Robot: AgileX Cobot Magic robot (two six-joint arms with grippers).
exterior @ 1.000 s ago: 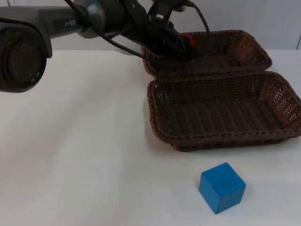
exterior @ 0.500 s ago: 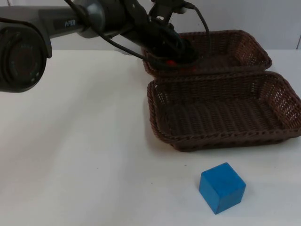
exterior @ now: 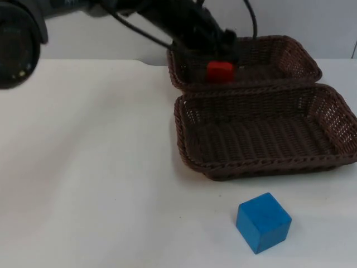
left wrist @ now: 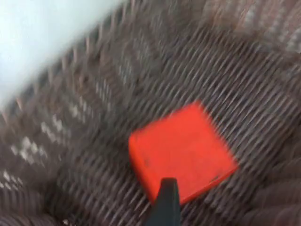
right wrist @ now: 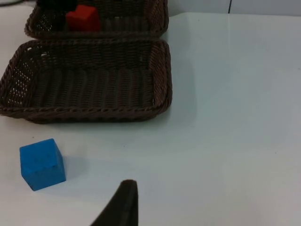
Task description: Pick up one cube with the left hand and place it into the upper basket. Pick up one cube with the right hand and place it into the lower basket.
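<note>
A red cube (exterior: 220, 71) lies free on the floor of the upper wicker basket (exterior: 281, 46), near its left end. My left gripper (exterior: 226, 43) hangs open just above and behind it, touching nothing. In the left wrist view the red cube (left wrist: 181, 153) rests on the weave (left wrist: 94, 94) beyond my fingertip (left wrist: 164, 205). A blue cube (exterior: 263, 222) sits on the white table in front of the lower basket (exterior: 262, 167), which holds nothing. My right gripper (right wrist: 123, 207) waits off to the side, high over the table, with the blue cube (right wrist: 42, 164) ahead of it.
The two brown baskets stand side by side, their long rims touching. From the right wrist, the lower basket (right wrist: 94, 113) is the nearer one and the upper basket (right wrist: 141, 28) with the red cube (right wrist: 83, 18) lies behind it. The grey partition wall (exterior: 312, 22) closes the table's far edge.
The left gripper dipped into the upper basket, let go of the red cube and pulled up and back. The cube now lies uncovered on the basket floor.
</note>
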